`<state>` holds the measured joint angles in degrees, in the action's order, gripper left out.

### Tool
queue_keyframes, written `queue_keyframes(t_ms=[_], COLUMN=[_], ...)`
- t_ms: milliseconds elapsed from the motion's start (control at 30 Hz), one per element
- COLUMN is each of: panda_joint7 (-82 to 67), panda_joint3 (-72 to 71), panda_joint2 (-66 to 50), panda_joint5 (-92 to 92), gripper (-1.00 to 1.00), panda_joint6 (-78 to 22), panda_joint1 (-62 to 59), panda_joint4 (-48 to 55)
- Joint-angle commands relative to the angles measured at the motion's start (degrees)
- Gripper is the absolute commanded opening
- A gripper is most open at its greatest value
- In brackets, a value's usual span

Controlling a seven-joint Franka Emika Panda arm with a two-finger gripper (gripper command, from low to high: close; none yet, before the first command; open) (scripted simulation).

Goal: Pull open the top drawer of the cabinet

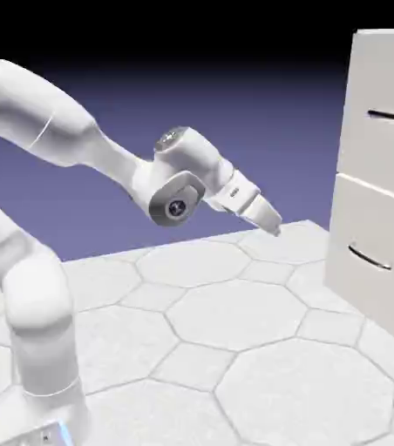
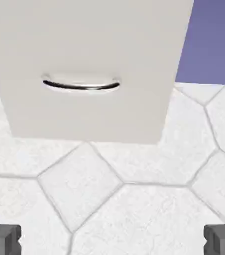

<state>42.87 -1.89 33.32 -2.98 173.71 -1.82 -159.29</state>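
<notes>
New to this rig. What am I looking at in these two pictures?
Both pictures show a simulated scene with one white Franka Panda arm.

The exterior view comes from a fixed camera beside the arm, which rises at the left. On the right stands an off-white cabinet with two stacked drawers, the top drawer and the lower drawer, each with a thin curved silver handle. Both look closed. The floor has a pale, tile-like pattern.

The hand view comes from a camera on the end effector, looking along it. The two grey blocks at the bottom corners are its fingertips, spread wide. Ahead is a drawer front with a curved handle, most likely the lower one, as floor shows just beneath it.

Nothing is held, and the end effector is well short of the cabinet.
</notes>
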Motion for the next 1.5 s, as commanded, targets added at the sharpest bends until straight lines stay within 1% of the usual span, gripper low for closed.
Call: queue_keyframes(t_ms=[0,1467], panda_joint7=[0.3,15.3], panda_joint3=[-1.6,-70.7], panda_joint2=[0.5,24.7], panda_joint5=[-2.5,-111.2], gripper=[1.0,1.0], panda_joint6=[-0.2,-11.2], panda_joint1=[-2.1,-93.4], panda_joint4=[1.4,63.7])
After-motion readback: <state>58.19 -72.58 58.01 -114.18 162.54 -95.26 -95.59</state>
